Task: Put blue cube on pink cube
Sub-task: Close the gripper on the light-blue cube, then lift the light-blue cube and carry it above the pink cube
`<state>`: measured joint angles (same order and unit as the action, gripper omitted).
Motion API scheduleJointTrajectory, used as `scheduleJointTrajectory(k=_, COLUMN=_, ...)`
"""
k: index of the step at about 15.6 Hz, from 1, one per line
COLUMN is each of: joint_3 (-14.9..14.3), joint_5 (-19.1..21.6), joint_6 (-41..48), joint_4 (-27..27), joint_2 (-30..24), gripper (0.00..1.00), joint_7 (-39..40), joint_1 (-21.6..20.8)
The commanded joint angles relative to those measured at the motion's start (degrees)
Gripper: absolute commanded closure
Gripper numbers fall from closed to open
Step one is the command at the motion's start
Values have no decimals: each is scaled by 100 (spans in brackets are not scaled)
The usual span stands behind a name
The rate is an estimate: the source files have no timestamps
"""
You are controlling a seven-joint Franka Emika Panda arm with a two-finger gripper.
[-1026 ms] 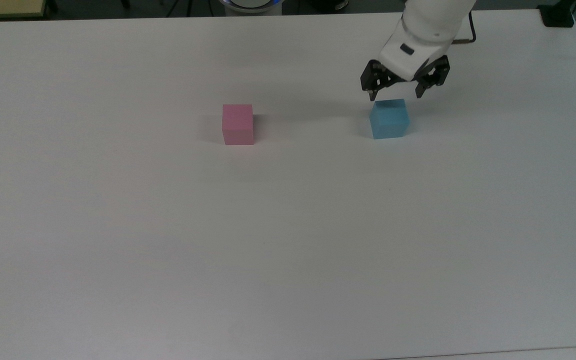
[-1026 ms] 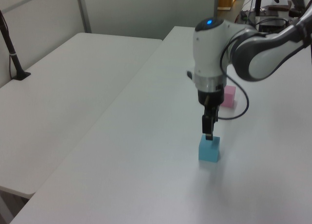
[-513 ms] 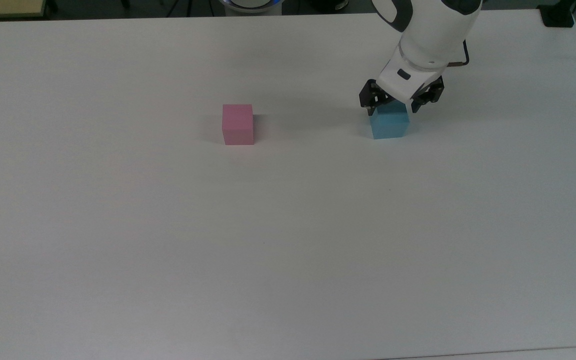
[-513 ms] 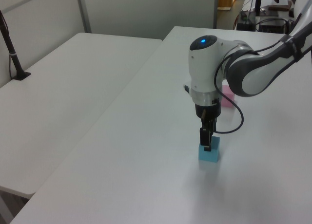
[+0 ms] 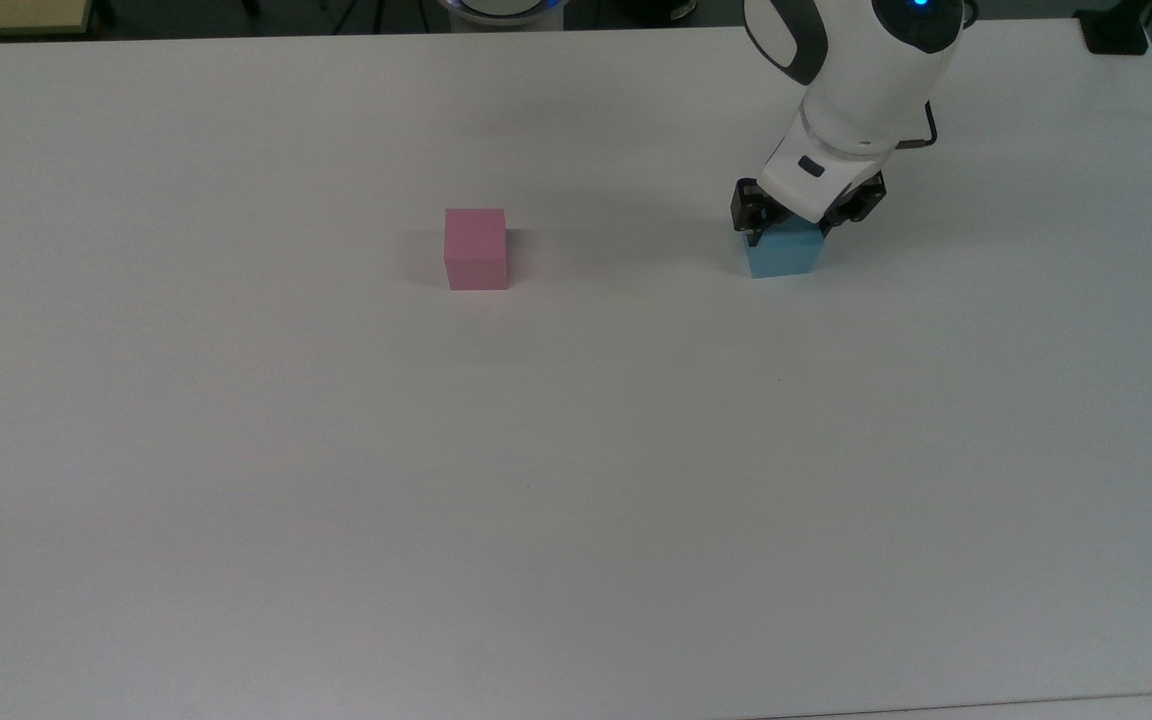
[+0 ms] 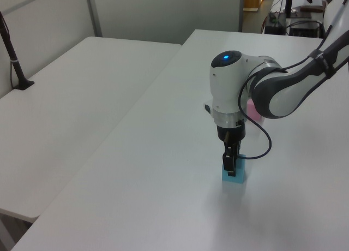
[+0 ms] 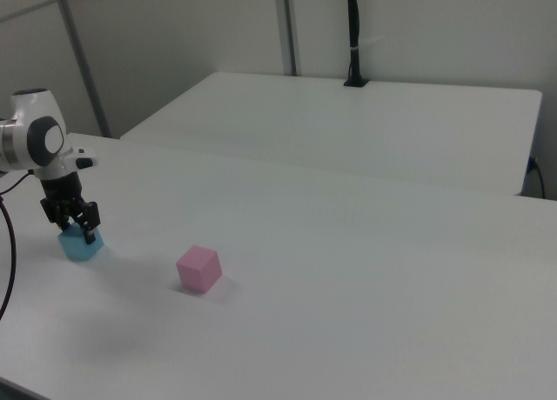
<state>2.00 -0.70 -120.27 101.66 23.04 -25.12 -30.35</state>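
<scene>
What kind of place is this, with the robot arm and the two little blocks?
Probably a robotics lab or test room: a robot arm's gripper works over a blue cube and a pink cube on a plain white table, with more tables and partition walls nearby.

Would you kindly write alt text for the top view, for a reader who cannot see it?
A white robot arm's gripper is lowered over a blue cube on a white table, its black fingers straddling the cube's top. A pink cube sits apart on the table, toward the top view's left.
</scene>
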Motion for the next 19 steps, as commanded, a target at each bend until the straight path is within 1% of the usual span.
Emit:
scheduleJointTrajectory(k=1, joint_3=11, joint_5=-150, joint_6=-163, joint_4=153, joint_2=-89, gripper=89, joint_7=-54, joint_1=-32)
scheduleJointTrajectory(k=4, joint_3=11, joint_5=-194, joint_6=-41, joint_4=126, joint_2=-177, gripper=91, joint_7=-19, joint_1=-6)
scheduleJointTrajectory(k=6, joint_3=11, joint_5=-194, joint_6=292, joint_4=56, joint_2=-343, gripper=91, joint_7=-10, joint_1=3)
scheduleJointTrajectory(k=8, joint_3=11, joint_5=-203, joint_6=748, joint_4=-180, joint_2=-580, gripper=91, joint_7=77, joint_1=12)
scheduleJointTrajectory(k=10, joint_3=2, joint_5=-194, joint_6=1293, joint_4=-540, joint_2=-818, gripper=90, joint_7=157, joint_1=30)
scheduleJointTrajectory(k=15, joint_3=-68, joint_5=-124, joint_6=2760, joint_4=-1796, joint_2=-977, gripper=90, joint_7=438, joint_1=170)
scheduleJointTrajectory(k=16, joint_3=-68, joint_5=-124, joint_6=2842, joint_4=-1903, joint_2=-986, gripper=90, joint_7=447, joint_1=222)
scheduleJointTrajectory(k=19, joint_3=-77, joint_5=-150, joint_6=2851, joint_4=-1904, joint_2=-1065, gripper=90, joint_7=482, joint_1=459)
